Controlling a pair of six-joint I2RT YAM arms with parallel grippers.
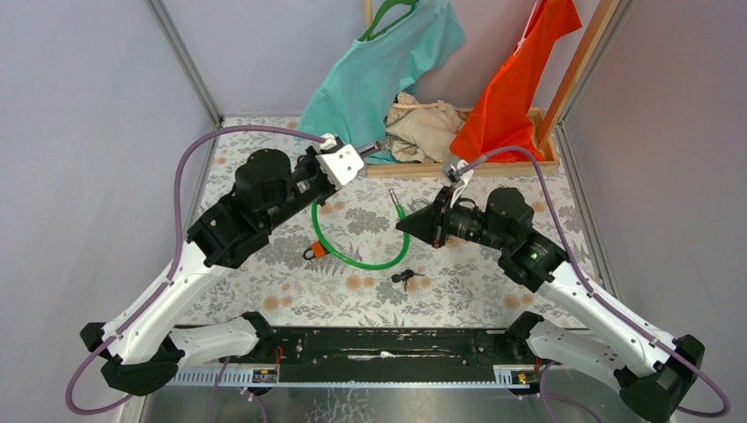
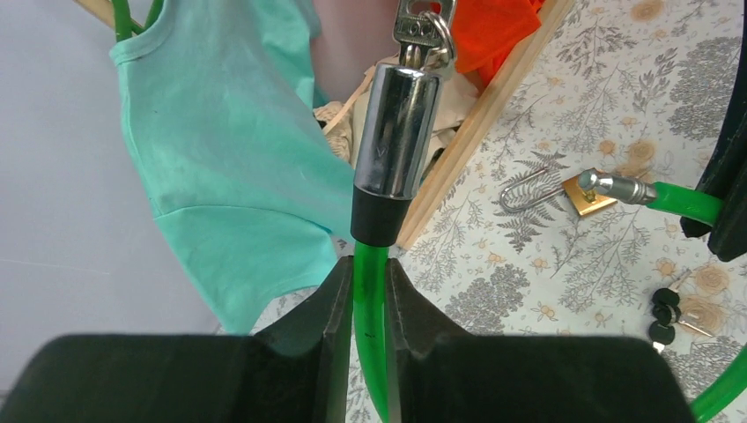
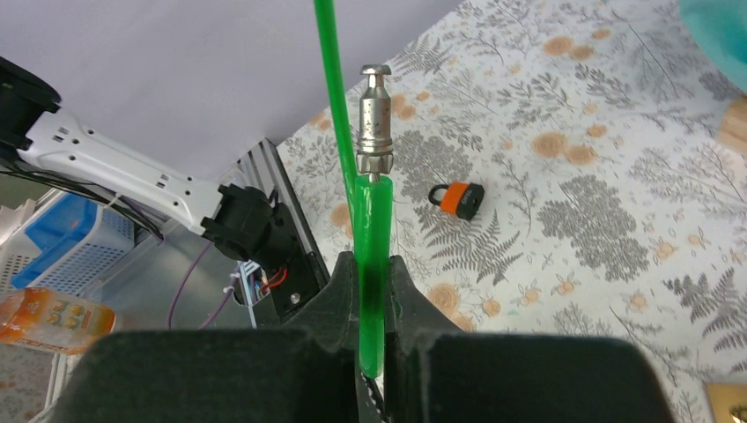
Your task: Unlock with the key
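I see a wooden tray [image 1: 414,169] at the far edge of the floral tablecloth [image 1: 493,282]; a teal shirt [image 1: 379,70] on a green hanger [image 1: 388,18] hangs above the tray's left end; an orange garment [image 1: 515,84] hangs above its right end; a crumpled beige cloth [image 1: 427,128] lies inside it, between them.

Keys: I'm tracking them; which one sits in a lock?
The silver key in the chrome lock cylinder; the black-headed keys lie loose on the floral table.

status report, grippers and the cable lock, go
Left gripper shut on green cable below lock barrel, key in barrel. Right gripper shut on cable by its pin end; pin out of barrel. Nothing between the two ends.
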